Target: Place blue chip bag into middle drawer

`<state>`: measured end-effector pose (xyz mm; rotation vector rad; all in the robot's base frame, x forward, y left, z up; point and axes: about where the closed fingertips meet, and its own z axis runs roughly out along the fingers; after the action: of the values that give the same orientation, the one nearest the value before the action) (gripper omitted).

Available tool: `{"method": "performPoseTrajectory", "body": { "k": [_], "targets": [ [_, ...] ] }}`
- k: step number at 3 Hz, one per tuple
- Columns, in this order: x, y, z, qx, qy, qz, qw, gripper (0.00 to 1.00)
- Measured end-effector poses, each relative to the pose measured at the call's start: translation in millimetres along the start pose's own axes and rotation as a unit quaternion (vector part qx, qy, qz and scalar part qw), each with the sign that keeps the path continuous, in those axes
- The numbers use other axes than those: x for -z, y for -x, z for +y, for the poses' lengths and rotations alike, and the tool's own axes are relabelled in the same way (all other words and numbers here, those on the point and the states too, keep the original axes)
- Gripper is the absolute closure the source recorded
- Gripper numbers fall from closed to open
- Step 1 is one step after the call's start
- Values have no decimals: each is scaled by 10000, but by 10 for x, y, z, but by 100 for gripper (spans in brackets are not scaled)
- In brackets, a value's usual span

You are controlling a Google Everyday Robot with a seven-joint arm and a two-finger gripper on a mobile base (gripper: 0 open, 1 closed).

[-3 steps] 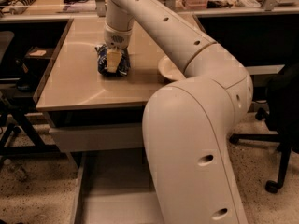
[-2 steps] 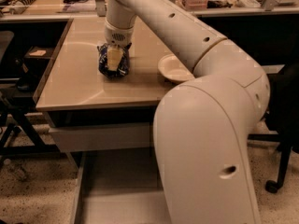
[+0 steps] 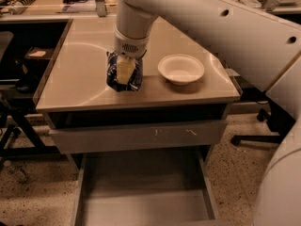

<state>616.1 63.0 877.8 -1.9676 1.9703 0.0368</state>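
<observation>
The white arm's end effector (image 3: 125, 70) is over the front part of the tan counter (image 3: 75, 79). Its pale fingers appear closed on the dark-blue crinkly chip bag (image 3: 112, 75), which is just left of the round white bowl (image 3: 181, 68). The wide shallow grey metal drawer (image 3: 141, 206) lies open below. The carry should probably clear the counter edge and the scratched grey drawer front (image 3: 136, 136), then descend over the drawer's middle before releasing.
</observation>
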Motion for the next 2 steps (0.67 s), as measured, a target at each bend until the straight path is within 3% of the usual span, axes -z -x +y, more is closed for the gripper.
{"method": "performPoseTrajectory", "body": {
  "k": [1,2],
  "targets": [
    [0,-1,2,-1,2,1,10000,100],
    [37,-66,296,-165,240,90,9995,100]
  ]
}}
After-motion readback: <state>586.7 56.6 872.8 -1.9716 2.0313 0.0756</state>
